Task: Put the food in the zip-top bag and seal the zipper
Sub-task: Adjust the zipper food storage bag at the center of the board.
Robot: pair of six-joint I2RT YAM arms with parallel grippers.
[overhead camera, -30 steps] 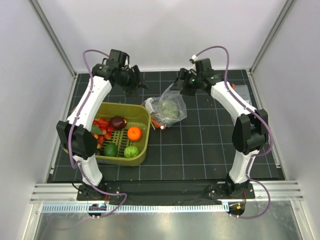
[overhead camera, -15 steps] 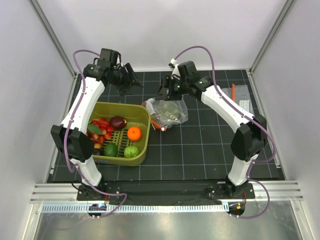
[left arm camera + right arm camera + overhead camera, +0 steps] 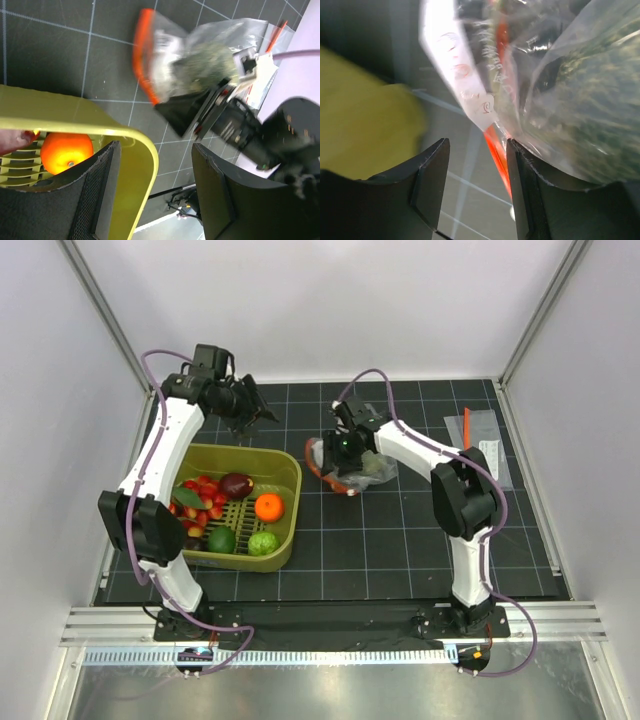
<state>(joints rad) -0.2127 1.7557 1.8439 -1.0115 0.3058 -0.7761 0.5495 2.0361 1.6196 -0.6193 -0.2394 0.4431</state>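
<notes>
Hovering left fingers point(image 3: 107, 172) wide and empty over basket point(image 3: 75, 114) rim | right fingers point(image 3: 432, 172) wide at zip-top bag point(image 3: 555, 55) zipper point(image 3: 496, 152) | 1 pale-green food point(image 3: 592, 120) bagged

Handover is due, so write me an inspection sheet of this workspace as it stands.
Surface: black gridded mat.
Job's things: zip-top bag beside the basket, pale-green piece inside; whether the zipper is sealed cannot be told; orange, dark red-purple piece and other food in the basket.
Clutter: clear packet at the mat's far right edge.
Grippers: left gripper near the basket's far rim, jaws open, empty; right gripper at the bag's mouth, jaws open.
Cables: purple cables loop along both arms; no snag seen.
Surroundings: white walls, aluminium frame.
</notes>
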